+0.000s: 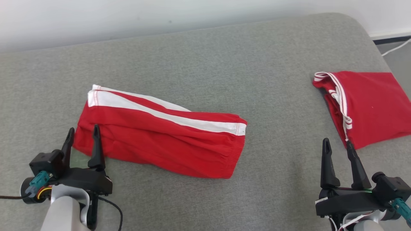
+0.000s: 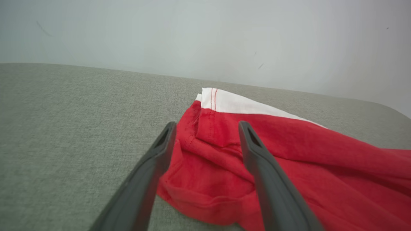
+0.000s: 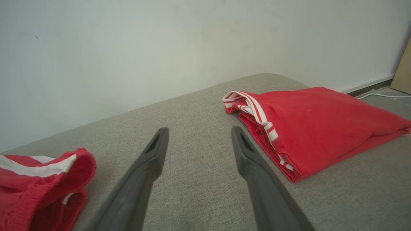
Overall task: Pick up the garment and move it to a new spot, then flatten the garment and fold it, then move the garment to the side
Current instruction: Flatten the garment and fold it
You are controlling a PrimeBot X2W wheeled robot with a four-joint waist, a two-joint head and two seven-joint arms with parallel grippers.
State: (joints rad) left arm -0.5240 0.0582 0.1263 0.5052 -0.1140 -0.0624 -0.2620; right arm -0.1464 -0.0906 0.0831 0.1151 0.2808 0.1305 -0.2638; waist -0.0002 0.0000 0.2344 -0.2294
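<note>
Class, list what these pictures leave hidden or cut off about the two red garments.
The folded garment: right corner cut off by the head view's edge.
The shorts: lower right part cut off by the left wrist view's edges.
Their near corner: head view, behind the left gripper's fingers; contact unclear.

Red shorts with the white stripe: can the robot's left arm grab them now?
Probably yes. The open left gripper sits right at a corner of the red shorts, one finger on either side of it, and nothing lies between them.
</note>
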